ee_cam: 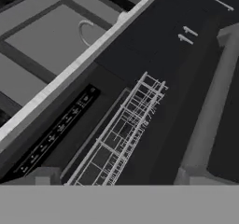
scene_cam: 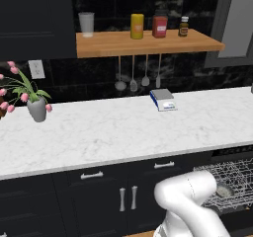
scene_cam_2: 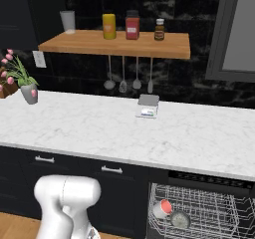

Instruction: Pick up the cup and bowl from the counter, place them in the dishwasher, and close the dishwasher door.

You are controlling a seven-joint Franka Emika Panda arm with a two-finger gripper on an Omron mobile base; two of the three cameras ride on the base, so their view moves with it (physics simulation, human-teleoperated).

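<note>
Now, gripper (ee_cam: 114, 177): jaws wide apart, empty.
Cup (scene_cam_2: 163, 208): in dishwasher (scene_cam_2: 199, 210) rack, bowl (scene_cam_2: 180, 219) at its 4 o'clock.
Counter (scene_cam_2: 199, 138): scale (scene_cam_2: 148, 106) near 12 o'clock.

No lettering on the shelf jars (scene_cam: 160, 26) can be read

Hand (ee_cam: 116, 176) fingers spread wide, dishwasher (ee_cam: 70, 125) wire rack (ee_cam: 119, 134) between them, counter (ee_cam: 70, 71) edge beyond
</note>
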